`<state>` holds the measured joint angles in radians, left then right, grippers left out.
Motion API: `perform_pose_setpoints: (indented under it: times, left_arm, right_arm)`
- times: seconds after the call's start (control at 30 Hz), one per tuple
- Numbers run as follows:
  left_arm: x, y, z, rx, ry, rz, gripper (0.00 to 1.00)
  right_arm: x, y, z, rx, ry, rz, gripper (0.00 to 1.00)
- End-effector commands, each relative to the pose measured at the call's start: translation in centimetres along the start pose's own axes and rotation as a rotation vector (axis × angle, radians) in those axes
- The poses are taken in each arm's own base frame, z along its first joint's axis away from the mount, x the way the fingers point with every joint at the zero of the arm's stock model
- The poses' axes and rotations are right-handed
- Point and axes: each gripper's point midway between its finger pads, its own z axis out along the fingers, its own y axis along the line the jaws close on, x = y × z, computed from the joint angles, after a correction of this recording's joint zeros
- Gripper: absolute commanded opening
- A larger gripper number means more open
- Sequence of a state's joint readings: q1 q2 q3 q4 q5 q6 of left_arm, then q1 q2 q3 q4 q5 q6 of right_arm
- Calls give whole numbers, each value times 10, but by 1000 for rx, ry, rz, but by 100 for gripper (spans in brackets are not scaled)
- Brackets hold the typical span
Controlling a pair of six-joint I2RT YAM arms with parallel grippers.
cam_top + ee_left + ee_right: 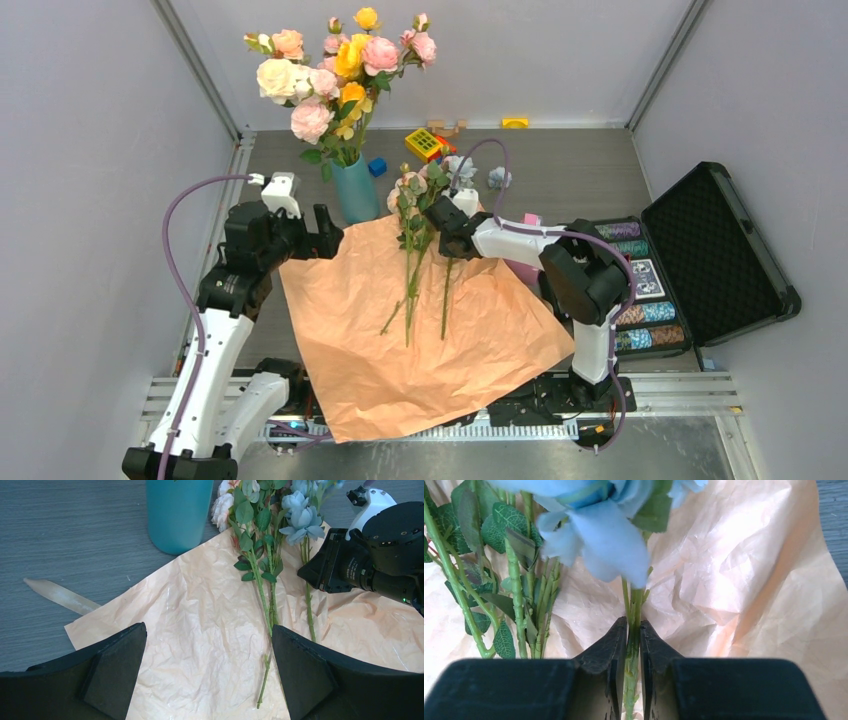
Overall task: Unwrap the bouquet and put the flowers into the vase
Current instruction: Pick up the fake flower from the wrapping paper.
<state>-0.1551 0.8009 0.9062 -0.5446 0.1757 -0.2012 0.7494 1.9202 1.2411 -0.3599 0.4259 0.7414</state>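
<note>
Counter point(580, 180): grey, wood-grained, carrying everything below; the two arm bases are sitting at its near edge.
Paper point(400, 340): a crinkled tan-orange sheet is lying opened out flat across the middle of the counter, one corner reaching toward the near edge.
Case point(720, 250): a black case is lying open at the right, lid tipped back, rows of chips showing in its tray.
Roses point(330, 70): tall pink, peach and yellow blooms are standing in the vase, well above everything else.
Vase point(355, 190): teal, upright, standing on bare counter just beside the far-left edge of the paper.
Flowers point(415, 260): small blooms on thin leafy stems are lying loose on the paper, heads pointing to the far side, stem ends toward the near side; they are lying outside the vase, to its right.
Left pincer point(320, 235): hovering over the paper's left part, near the vase; its fingers are spread wide with nothing between them.
Right pincer point(633, 625): reaching over the far end of the flowers; its two fingers are pinching one thin green stem point(631, 680), both pads touching it.
Blue flower point(594, 525): a pale-blue bloom is sitting at the top of that pinched stem, just beyond the fingertips.
Strip point(60, 596): a flat tan strip is lying on the counter, one end running under the paper's left edge.
</note>
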Motion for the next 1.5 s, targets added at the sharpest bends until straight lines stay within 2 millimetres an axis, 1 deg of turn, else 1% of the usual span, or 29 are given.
perform_pose_setpoints:
  times: [0.0,0.33,0.5,0.53,0.67,0.8,0.83,0.87,0.9,0.93,0.97,1.0,1.03,1.07,1.1,1.13,1.17,1.2,1.23,1.27,1.3,1.33,1.37,1.4,1.47]
  left_arm:
    - [-1,0,1,-1,-2,11,99]
    - [2,-3,3,23,11,9,98]
    - [4,-11,5,75,22,24,98]
    - [4,-13,5,85,22,26,98]
    - [4,-24,4,152,20,33,97]
    - [1,-44,0,263,9,26,95]
    - [-1,-50,-2,293,4,13,95]
    - [-3,-56,-4,320,-1,-5,94]
    - [-5,-62,-6,347,-5,-31,93]
    - [-6,-68,-8,373,-11,-55,93]
    - [-6,-74,-10,398,-18,-83,92]
    - [-10,-80,-12,425,-36,-107,92]
    - [-13,-85,-15,445,-45,-128,92]
    - [-15,-91,-18,467,-52,-149,92]
    - [-17,-97,-20,486,-57,-165,92]
    - [-20,-104,-23,504,-63,-177,92]
    - [-24,-111,-26,525,-68,-192,92]
    - [-27,-120,-29,549,-73,-195,92]
    - [-30,-128,-32,571,-76,-198,92]
    - [-33,-136,-34,588,-80,-203,92]
    - [-35,-145,-37,609,-83,-203,92]
    - [-39,-152,-39,627,-90,-211,92]
    - [-41,-161,-41,650,-94,-220,92]
    - [-43,-171,-44,685,-99,-232,92]
    - [-52,-185,-47,737,-127,-268,92]
  right_arm:
    - [-27,3,-8,-9,-90,50,17]
    - [-45,-4,-29,-24,-161,88,6]
    - [-54,-6,-42,-41,-199,105,1]
    - [-54,-7,-42,-41,-201,103,0]
    - [-60,-7,-55,-77,-229,105,0]
    - [-71,-5,-76,-153,-274,80,0]
    - [-76,-3,-87,-191,-291,81,0]
    - [-78,-2,-93,-211,-303,56,0]
    - [-82,1,-107,-264,-324,54,0]
    - [-84,1,-115,-287,-342,26,0]
    - [-88,3,-131,-343,-372,6,0]
    - [-96,8,-153,-413,-410,8,0]
    - [-92,6,-158,-432,-418,-23,0]
    - [-99,8,-179,-493,-454,-21,0]
    - [-96,7,-184,-512,-460,-40,0]
    - [-98,7,-202,-564,-480,-43,0]
    - [-98,7,-210,-589,-489,-56,0]
    - [-98,9,-226,-647,-501,-64,0]
    - [-98,9,-235,-675,-510,-73,0]
    - [-97,12,-251,-737,-520,-85,0]
    - [-96,14,-259,-768,-526,-95,0]
    - [-94,19,-275,-845,-535,-111,0]
    - [-93,22,-283,-882,-539,-112,0]
    - [-92,26,-297,-945,-545,-122,0]
    - [-89,33,-313,-1026,-537,-130,0]
